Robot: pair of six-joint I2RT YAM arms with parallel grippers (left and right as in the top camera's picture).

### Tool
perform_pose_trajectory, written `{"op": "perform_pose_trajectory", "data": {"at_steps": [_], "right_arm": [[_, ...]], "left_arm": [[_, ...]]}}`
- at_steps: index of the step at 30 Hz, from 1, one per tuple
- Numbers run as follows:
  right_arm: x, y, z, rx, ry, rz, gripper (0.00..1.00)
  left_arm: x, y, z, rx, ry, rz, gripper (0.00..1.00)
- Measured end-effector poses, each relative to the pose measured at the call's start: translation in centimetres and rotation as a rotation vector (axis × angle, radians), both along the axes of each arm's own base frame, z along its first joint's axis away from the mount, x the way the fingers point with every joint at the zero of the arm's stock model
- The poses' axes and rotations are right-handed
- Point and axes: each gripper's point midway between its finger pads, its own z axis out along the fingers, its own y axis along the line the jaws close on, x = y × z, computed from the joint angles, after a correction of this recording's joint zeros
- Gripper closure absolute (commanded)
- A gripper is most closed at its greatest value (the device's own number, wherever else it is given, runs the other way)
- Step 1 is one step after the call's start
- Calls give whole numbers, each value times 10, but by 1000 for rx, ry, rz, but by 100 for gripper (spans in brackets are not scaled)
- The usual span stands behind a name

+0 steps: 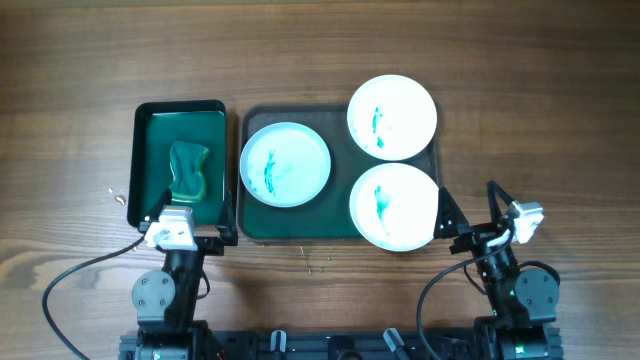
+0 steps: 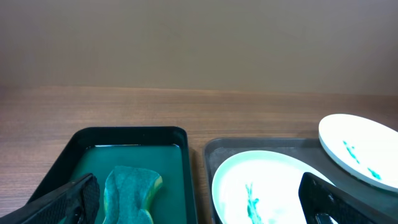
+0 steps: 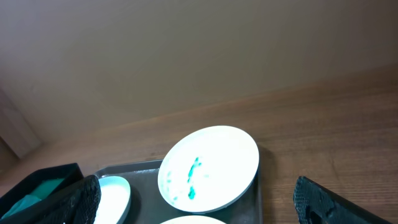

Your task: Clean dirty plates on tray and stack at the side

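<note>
Both arms sit pulled back at the robot's edge of the wooden table (image 1: 80, 60), raised and short of the tray (image 1: 290, 222), which lies mid-table. Your left gripper (image 1: 190, 222) rests just off the tray's near left corner, over the near end of the smaller bright-green tray (image 1: 155, 150) that stands just beside the tray's left side; its fingers are spread wide with nothing between them. Your right gripper (image 1: 470, 212) is just off the tray's near right corner, also spread wide and holding nothing. Only the overhead shows all three plates on the tray in full. The left plate (image 1: 285, 164) lies flat in the tray's left half. The far right plate (image 1: 392, 117) overhangs the tray's far rim. The near right plate (image 1: 394, 206) reaches over the tray's near rim, close to the right gripper. The left wrist camera shows the far right plate riding up on the tray's rim, which the overhead flattens. The right wrist camera shows that plate in full, and the near right plate only as a sliver at the bottom edge. Each plate is white with a teal-green smear near its middle. A green sponge (image 1: 189, 170) lies in the smaller tray, left of the tray.
</note>
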Motion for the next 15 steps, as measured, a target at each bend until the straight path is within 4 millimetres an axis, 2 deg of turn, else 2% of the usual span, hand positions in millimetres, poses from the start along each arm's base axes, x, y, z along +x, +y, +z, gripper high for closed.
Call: {"op": "perform_pose_trajectory", "data": {"at_steps": [15], "right_arm": [[0,0,0,0,0,0,0]], "left_arm": [[0,0,0,0,0,0,0]]}}
